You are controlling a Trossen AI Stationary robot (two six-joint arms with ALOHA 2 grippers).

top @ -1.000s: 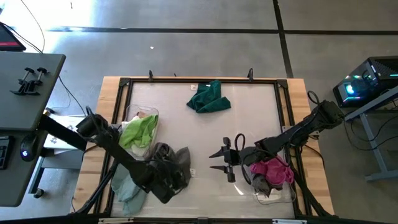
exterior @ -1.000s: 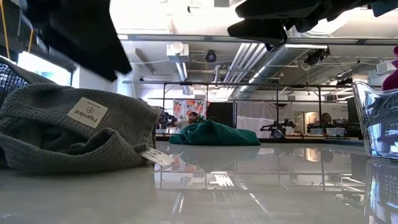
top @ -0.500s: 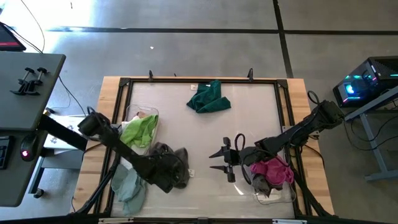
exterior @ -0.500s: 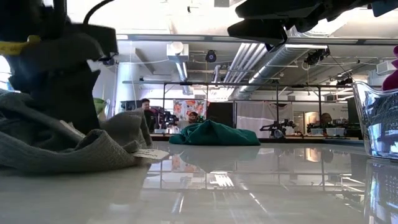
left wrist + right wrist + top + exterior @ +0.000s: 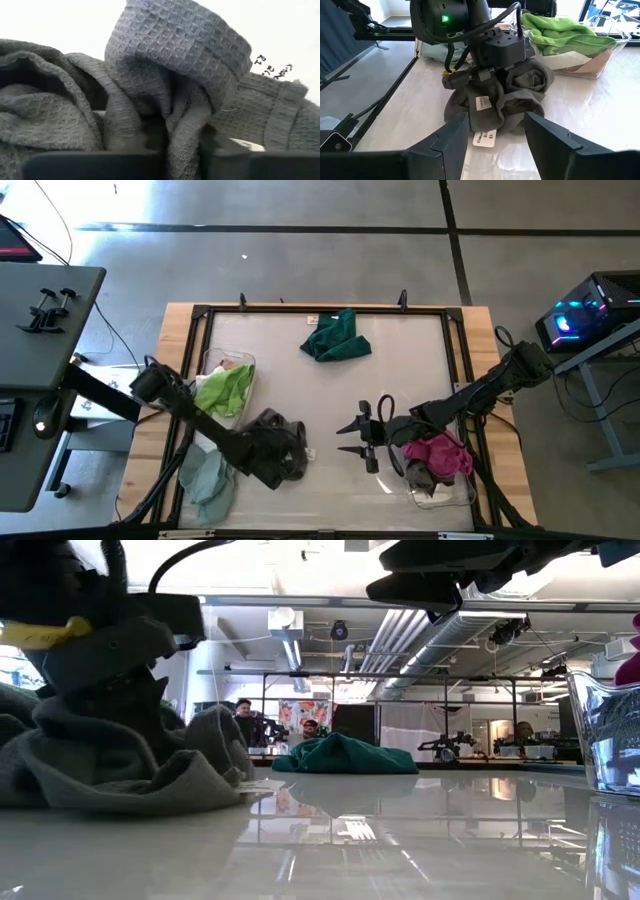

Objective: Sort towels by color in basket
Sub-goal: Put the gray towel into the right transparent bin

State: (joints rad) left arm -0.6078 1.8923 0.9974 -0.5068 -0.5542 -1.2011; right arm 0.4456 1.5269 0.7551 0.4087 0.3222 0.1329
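The left tool (image 5: 283, 463) is pressing down at a slant into the grey towel (image 5: 272, 423) bunched on the counter (image 5: 400, 380) near its left baskets, fingers clenching a fold, while the right tool (image 5: 352, 436) is waiting released to the right.

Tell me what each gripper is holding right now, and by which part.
The left gripper is shut on the grey towel, pinching a raised fold near the middle of the bunched heap on the table. The right gripper is open and holds nothing.
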